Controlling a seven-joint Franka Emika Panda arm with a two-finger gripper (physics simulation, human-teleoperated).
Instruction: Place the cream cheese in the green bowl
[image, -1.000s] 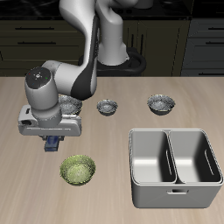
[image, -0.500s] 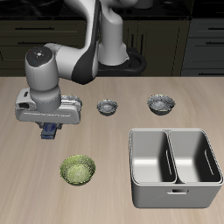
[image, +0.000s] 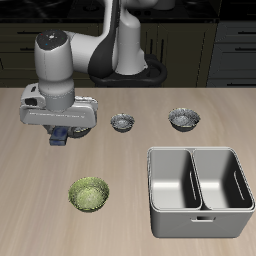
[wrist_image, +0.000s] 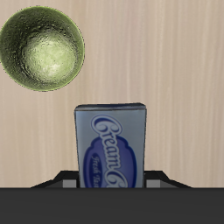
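Observation:
My gripper (image: 62, 136) is shut on the cream cheese (image: 63, 134), a small dark blue box, and holds it above the table. The green bowl (image: 89, 193) stands on the table nearer the front edge than the gripper, apart from it and below it. In the wrist view the cream cheese (wrist_image: 111, 144) shows its pale label between the jaws of the gripper (wrist_image: 111, 178). The green bowl (wrist_image: 42, 48) lies off to one side of the box there, with nothing in it.
Two grey metallic bowls (image: 123, 123) (image: 184, 119) stand farther back, beside the arm. A third is mostly hidden behind the gripper. A grey two-compartment bin (image: 198, 190) stands near the front edge, beside the green bowl.
The gripper has risen and moved back from the green bowl, carrying the cream cheese higher above the table. The bowls and the bin have not moved.

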